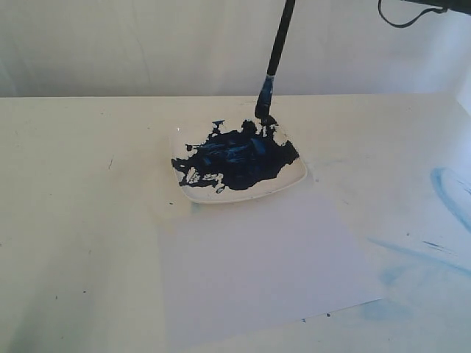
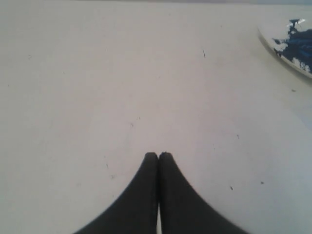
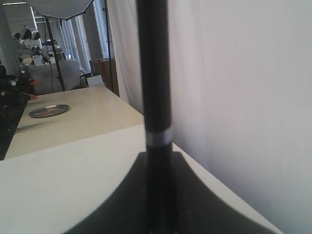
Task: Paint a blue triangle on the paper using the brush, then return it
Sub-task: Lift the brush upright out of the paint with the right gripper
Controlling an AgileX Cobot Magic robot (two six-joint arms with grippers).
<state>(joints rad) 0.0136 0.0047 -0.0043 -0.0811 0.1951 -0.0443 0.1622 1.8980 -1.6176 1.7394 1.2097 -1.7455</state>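
Brush (image 1: 278, 44): near-upright, bristle tip dipped at far edge of the dark-blue paint in square white dish (image 1: 296, 179). Paper (image 1: 265, 272): plain white, flat on table (image 1: 73, 184), just in front of dish. R gripper (image 3: 157, 161): fingers clamped on brush handle, beside silver band. L gripper (image 2: 158, 156): fingers pressed together, holding nothing, over bare tabletop, apart from dish. Pale-blue smears (image 1: 449, 191) on table, right side.
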